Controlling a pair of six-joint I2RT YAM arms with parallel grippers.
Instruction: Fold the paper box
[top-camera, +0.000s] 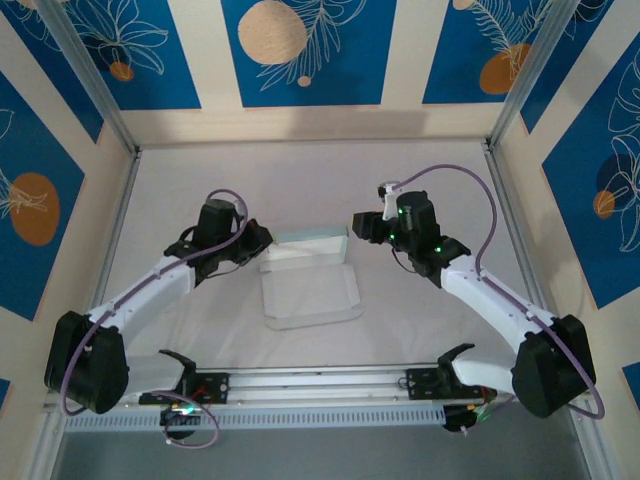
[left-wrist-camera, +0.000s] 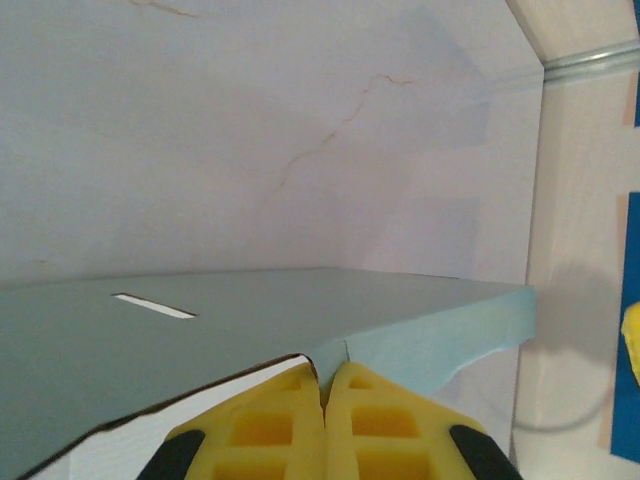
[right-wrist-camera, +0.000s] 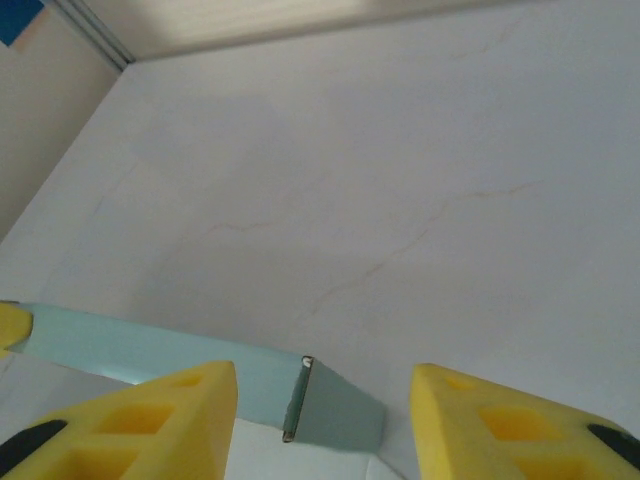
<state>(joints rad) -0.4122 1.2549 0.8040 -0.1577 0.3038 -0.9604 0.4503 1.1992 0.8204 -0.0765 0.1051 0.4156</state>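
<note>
left pincer (left-wrist-camera: 322, 388): pressed together, tips at left end of paper box (top-camera: 310, 285); card nipped or not, can't tell
right pincer (right-wrist-camera: 322, 375): spread, just off box's right end, not touching
paper box: mid of table (top-camera: 430, 330), pale base flat, green back panel raised; long axis L-R, pincer to pincer
next fold, prob.: right pincer nearer free end, box lies to its left

The paper box (top-camera: 308, 290) lies at the centre of the worktop, partly folded. Its near panel (top-camera: 310, 300) rests flat, white face up, with rounded corners and slightly raised edges. The far section (top-camera: 305, 248) stands up as a long pale mint-green wall running left to right. One green face carries a narrow slot (left-wrist-camera: 155, 306). The right end forms a folded corner (right-wrist-camera: 335, 410).
</note>
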